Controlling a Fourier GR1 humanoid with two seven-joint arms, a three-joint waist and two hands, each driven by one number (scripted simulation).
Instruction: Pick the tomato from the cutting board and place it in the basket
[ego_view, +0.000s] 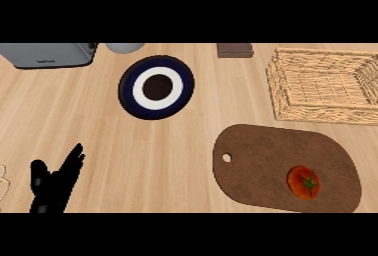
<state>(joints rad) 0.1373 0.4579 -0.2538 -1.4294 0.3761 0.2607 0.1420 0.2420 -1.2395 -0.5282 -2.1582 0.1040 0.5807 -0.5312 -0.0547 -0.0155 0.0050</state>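
A red tomato (303, 182) with a green stem lies on the right part of a brown oval cutting board (262, 160) at the lower right of the counter. Beyond the board, at the upper right, stands a woven wicker basket (284, 102) with nothing visible inside. My left hand (53, 184) rests open at the lower left, fingers straight and pointing up, far from the board. My right hand does not show in the view.
A dark blue and white round plate (156, 87) sits at centre back. A grey appliance (50, 54) and a pale rounded object (124, 47) stand at the back left. A dark brown block (235, 50) lies near the far edge.
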